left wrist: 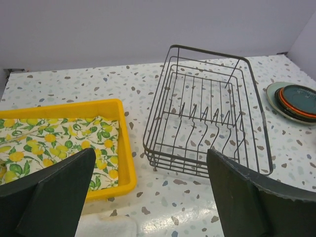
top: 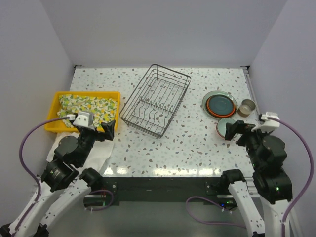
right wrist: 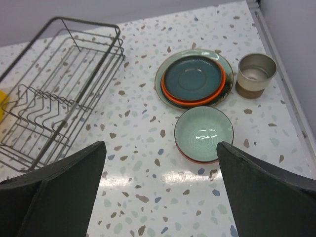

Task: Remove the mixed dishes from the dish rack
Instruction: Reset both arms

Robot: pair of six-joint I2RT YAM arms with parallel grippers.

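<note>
The black wire dish rack (top: 155, 100) (left wrist: 207, 113) (right wrist: 54, 113) stands at the table's middle with nothing in it. To its right lies a stack of plates (top: 220, 104) (right wrist: 193, 79) (left wrist: 295, 101), a dark teal one on top of an orange-red and a grey-green one. A celadon bowl (top: 226, 127) (right wrist: 203, 133) is nested in a red-edged bowl just in front of them. Beside the plates stands a beige cup (top: 246, 107) (right wrist: 256, 74). My right gripper (top: 240, 129) (right wrist: 160, 192) hovers open just short of the bowls, holding nothing. Near the tray, my left gripper (top: 98, 132) (left wrist: 150, 197) is open and empty.
A yellow plastic tray (top: 52, 123) (left wrist: 126, 148) with a lemon-patterned cloth (top: 89, 104) (left wrist: 54, 143) sits at the left. A white towel (top: 103, 155) (left wrist: 106, 224) lies under the left arm. Grey walls close in the back and both sides.
</note>
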